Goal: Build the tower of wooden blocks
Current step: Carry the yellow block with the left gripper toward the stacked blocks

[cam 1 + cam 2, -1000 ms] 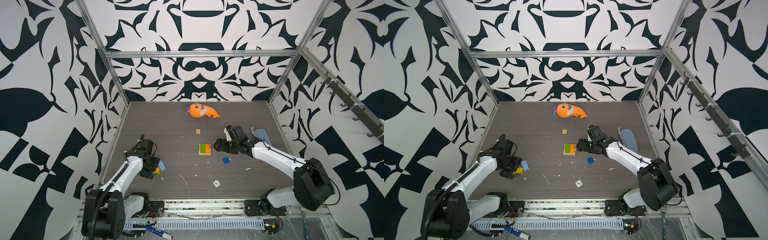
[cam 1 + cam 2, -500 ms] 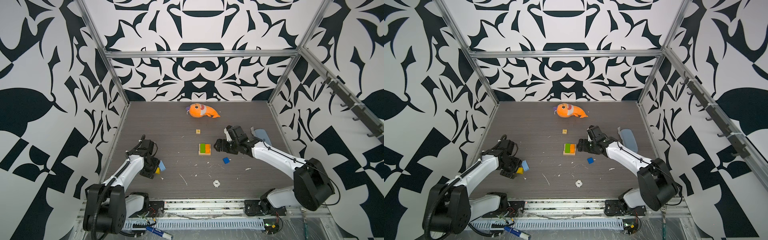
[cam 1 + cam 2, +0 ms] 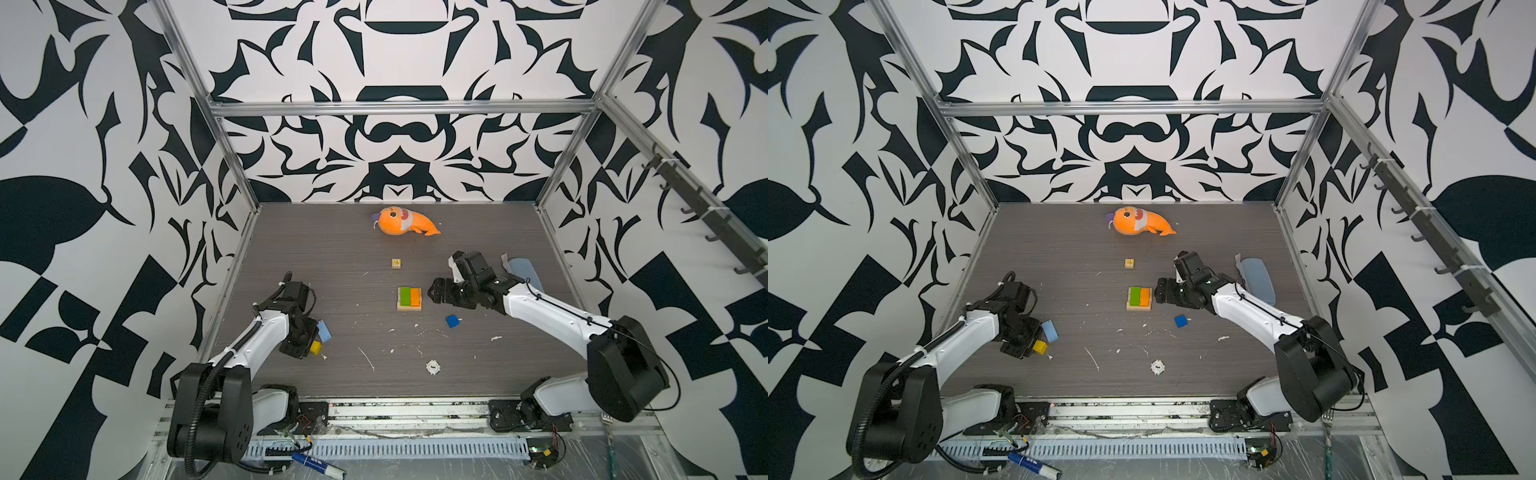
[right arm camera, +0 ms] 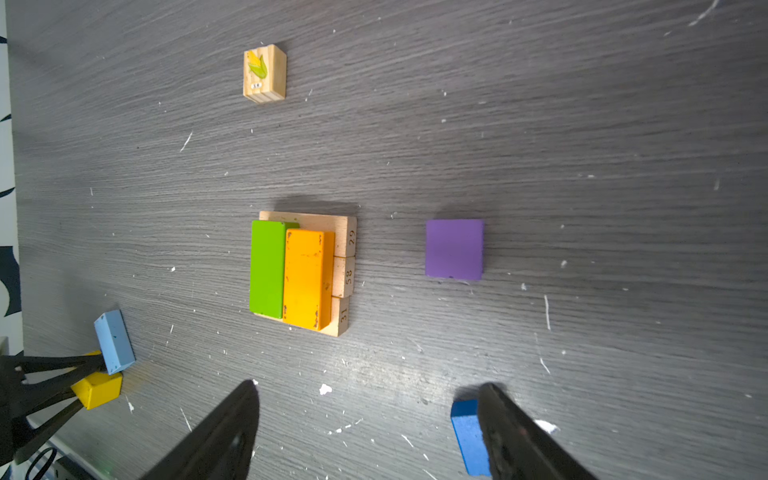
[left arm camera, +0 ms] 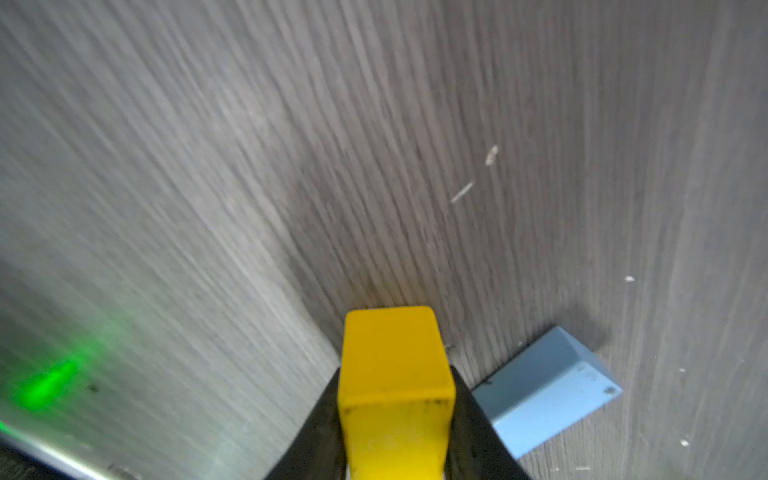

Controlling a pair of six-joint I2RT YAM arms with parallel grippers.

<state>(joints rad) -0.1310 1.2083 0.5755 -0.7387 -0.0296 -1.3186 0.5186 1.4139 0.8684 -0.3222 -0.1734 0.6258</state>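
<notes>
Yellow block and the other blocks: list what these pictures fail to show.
- Yellow block: near end cut off by the left wrist view's edge; left gripper hides part of it in both top views.
- Purple cube: unseen in both top views, presumably under the right gripper.
- Blue cube: partly behind a finger in the right wrist view.
- White round piece: too small to identify.

Both top views overlook the whole table [image 3: 332, 249]; wrist cameras look down close.
</notes>
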